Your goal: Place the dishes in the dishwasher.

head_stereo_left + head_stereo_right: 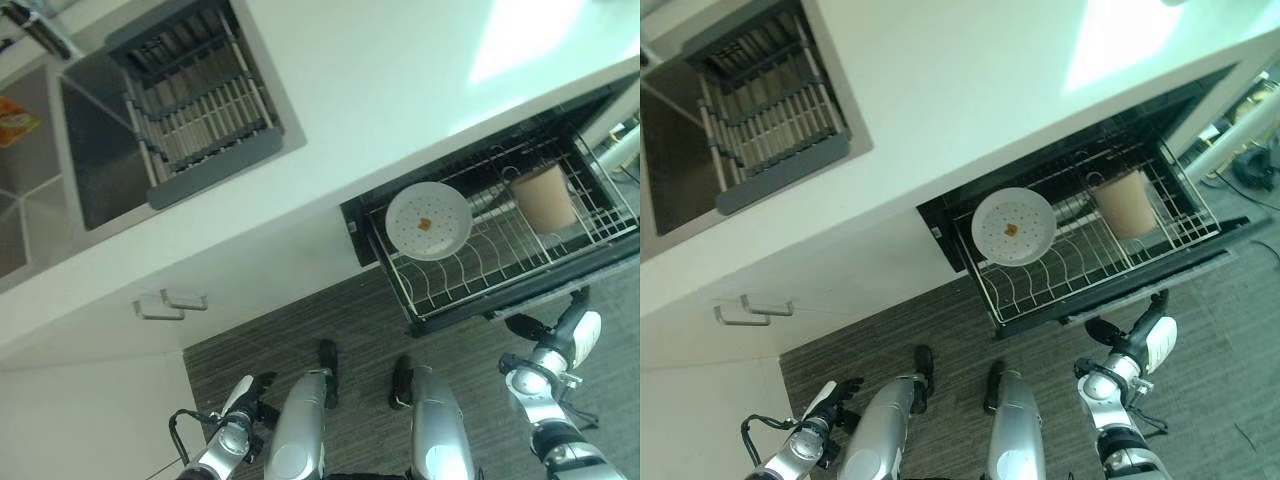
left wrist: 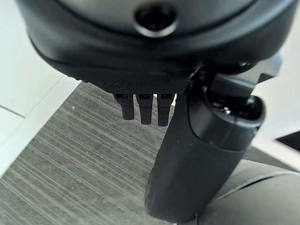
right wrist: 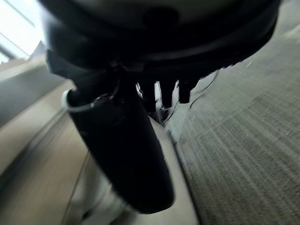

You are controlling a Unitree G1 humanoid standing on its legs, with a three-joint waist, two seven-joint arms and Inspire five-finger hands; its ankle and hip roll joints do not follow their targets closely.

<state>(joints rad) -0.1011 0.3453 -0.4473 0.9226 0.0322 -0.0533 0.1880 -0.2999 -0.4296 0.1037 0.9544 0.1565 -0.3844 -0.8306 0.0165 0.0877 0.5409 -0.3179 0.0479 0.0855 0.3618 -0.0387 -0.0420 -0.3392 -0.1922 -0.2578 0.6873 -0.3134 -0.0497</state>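
Two dishes sit in the pulled-out wire rack of the black dishwasher drawer under the white tabletop: a round white plate with a small orange speck leaning on the tines, and a tan cup standing farther to the right. Both hands hang low over the grey striped floor holding nothing, the left hand and the right hand each with fingers straight and relaxed. Farther left, a grey slatted drying rack spans the steel sink.

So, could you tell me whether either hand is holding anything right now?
No: the left hand and right hand hang empty; plate and cup sit in the rack.
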